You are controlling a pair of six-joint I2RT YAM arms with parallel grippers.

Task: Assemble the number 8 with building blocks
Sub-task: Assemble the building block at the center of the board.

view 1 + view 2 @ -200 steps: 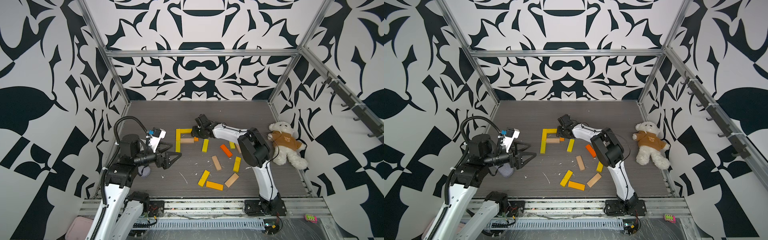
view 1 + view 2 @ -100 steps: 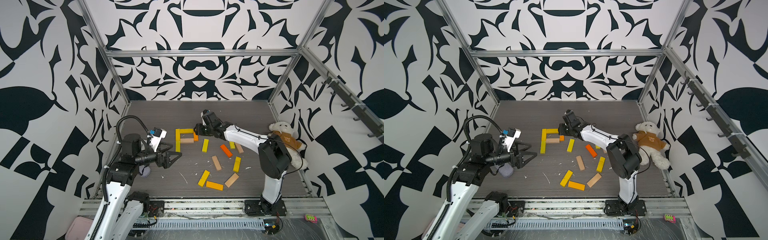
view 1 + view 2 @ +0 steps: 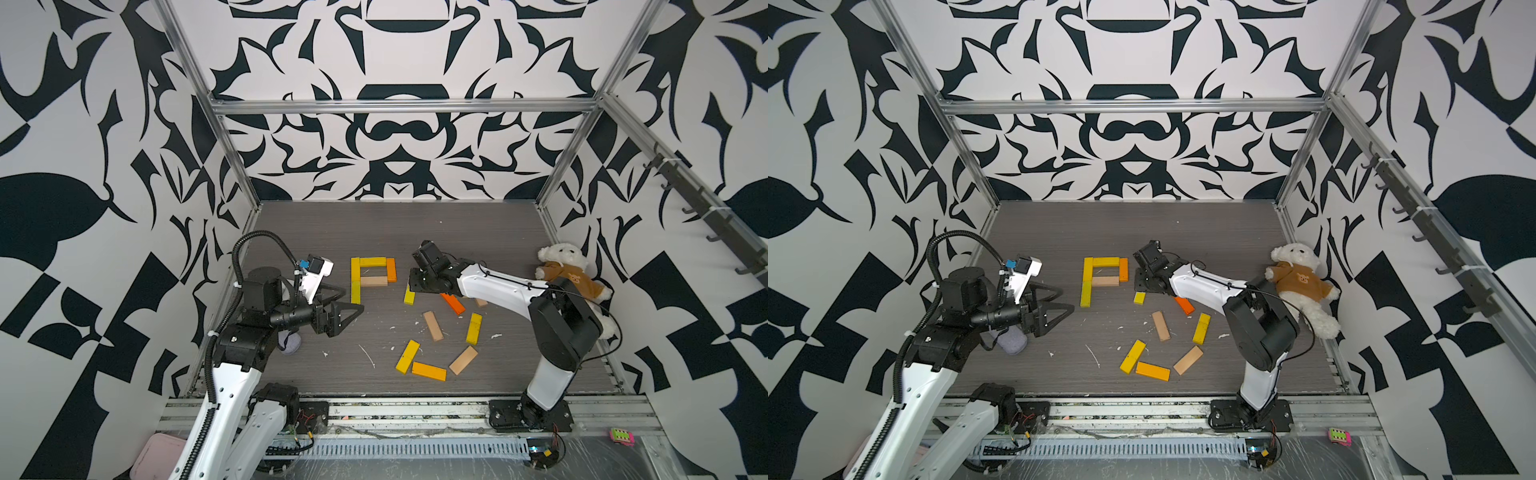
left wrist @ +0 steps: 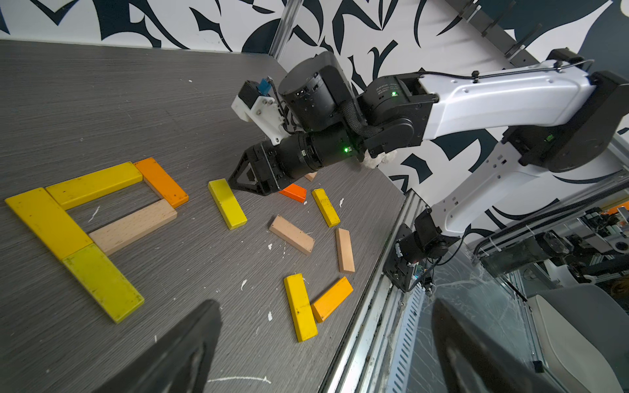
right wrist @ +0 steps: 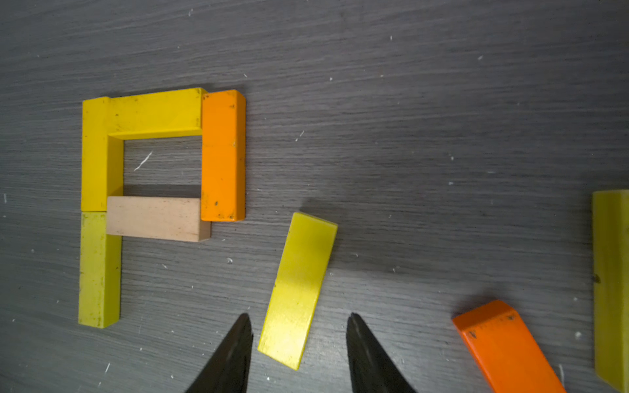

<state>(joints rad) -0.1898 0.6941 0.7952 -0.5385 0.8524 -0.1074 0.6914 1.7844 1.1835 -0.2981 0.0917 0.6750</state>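
While the lower loop of the 8 is still unbuilt, spare building blocks [image 3: 429,371] lie loose and flat at the front of the bench [image 3: 332,374], within reach. The left gripper [image 3: 353,300] hangs above the bench to one side, fingers spread wide and empty, apparently parked clear. Farther in, the right gripper [image 5: 299,314] straddles the end of a tilted yellow plank [image 5: 299,289], fingers partly spread with a gap on each side, judged ready to grasp across its width. Beyond lies the upper loop: yellow left stroke [image 5: 98,153], yellow top plank [image 5: 156,112], orange side plank [image 5: 223,153], tan crossbar [image 5: 153,217], butted together, paint scuffed.
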